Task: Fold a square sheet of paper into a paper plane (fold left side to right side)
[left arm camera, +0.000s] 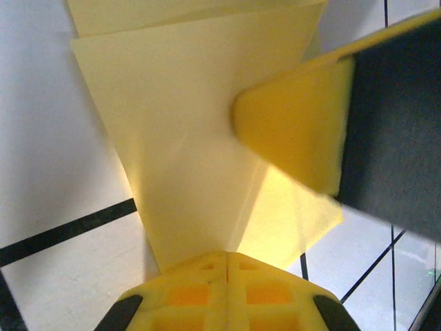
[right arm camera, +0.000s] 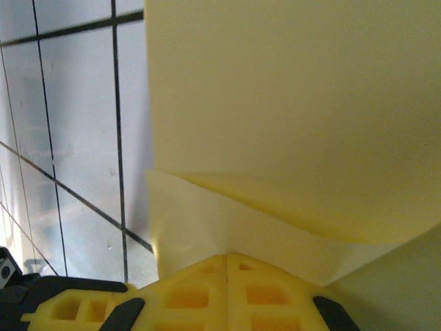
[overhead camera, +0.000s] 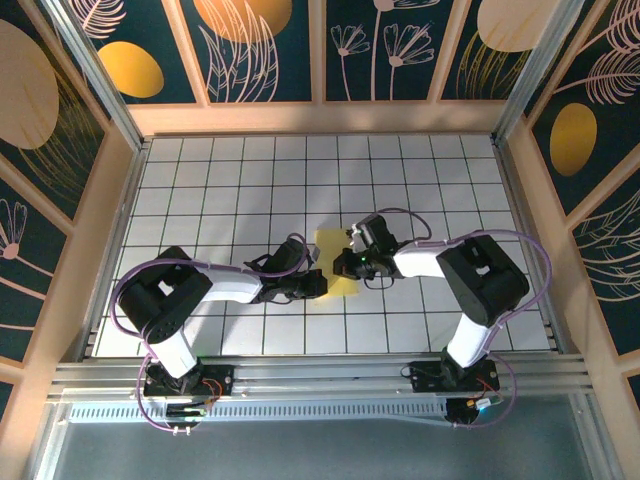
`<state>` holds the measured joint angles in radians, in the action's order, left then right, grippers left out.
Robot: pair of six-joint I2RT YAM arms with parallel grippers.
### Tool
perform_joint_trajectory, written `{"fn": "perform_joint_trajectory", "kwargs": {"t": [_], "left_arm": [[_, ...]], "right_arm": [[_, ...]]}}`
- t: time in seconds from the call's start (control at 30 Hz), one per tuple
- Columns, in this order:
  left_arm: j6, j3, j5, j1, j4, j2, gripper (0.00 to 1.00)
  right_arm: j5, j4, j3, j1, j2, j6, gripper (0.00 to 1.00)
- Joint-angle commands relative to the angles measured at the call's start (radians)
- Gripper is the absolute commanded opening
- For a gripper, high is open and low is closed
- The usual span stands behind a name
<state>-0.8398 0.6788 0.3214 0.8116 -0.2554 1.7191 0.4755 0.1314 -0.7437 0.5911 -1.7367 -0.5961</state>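
Note:
The square sheet of paper point(overhead camera: 343, 288) lies partly folded on the white grid table point(overhead camera: 220, 180), pale yellow, between both grippers. My left gripper point(overhead camera: 318, 282) comes in from the left, shut, with its tips against the paper's narrow end point(left arm camera: 227, 255). In the left wrist view the sheet point(left arm camera: 179, 124) widens away from the jaws along a centre crease. My right gripper point(overhead camera: 347, 262) is shut too, its tips point(right arm camera: 227, 256) down on a lower layer while a raised flap point(right arm camera: 289, 89) hangs over it. One of its fingers point(left arm camera: 296, 131) rests on the paper. I cannot tell whether either gripper pinches the paper.
Wooden walls point(overhead camera: 110, 200) with painted panels enclose the table on three sides. The two arm bases point(overhead camera: 185, 380) sit on a metal rail along the near edge. Bare grid tiles surround the paper.

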Motion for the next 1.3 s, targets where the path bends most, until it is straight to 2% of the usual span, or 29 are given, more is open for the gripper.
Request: {"fn": "perform_joint_trajectory", "kwargs": {"t": [0.0,0.03,0.23,0.47,0.7,0.93,1.07,1.27], "left_arm": [[0.005,-0.040,-0.053,-0.001,0.114,0.005,0.00],[0.005,-0.039,-0.053,-0.001,0.116,0.005,0.00],[0.006,-0.037,-0.051,-0.001,0.114,0.000,0.00],[0.006,-0.038,-0.048,0.000,0.095,-0.024,0.00],[0.009,-0.025,-0.044,0.003,0.084,-0.039,0.00],[0.003,-0.016,-0.029,0.008,0.060,-0.038,0.00],[0.003,0.002,-0.025,0.008,0.058,-0.030,0.00],[-0.002,0.039,-0.025,0.008,0.054,-0.026,0.00]], "right_arm": [[-0.055,-0.046,-0.023,-0.038,-0.028,0.048,0.00],[-0.051,-0.048,-0.023,-0.078,-0.030,0.053,0.00],[-0.020,-0.057,-0.045,-0.166,-0.057,0.089,0.00],[-0.023,-0.120,-0.122,-0.219,-0.065,0.138,0.00],[-0.006,-0.149,-0.114,-0.207,0.036,0.123,0.00],[0.054,-0.089,-0.048,-0.101,0.108,0.030,0.00],[0.068,-0.018,-0.012,-0.052,0.082,-0.018,0.00],[0.028,-0.027,-0.016,-0.051,0.001,-0.008,0.00]]}}
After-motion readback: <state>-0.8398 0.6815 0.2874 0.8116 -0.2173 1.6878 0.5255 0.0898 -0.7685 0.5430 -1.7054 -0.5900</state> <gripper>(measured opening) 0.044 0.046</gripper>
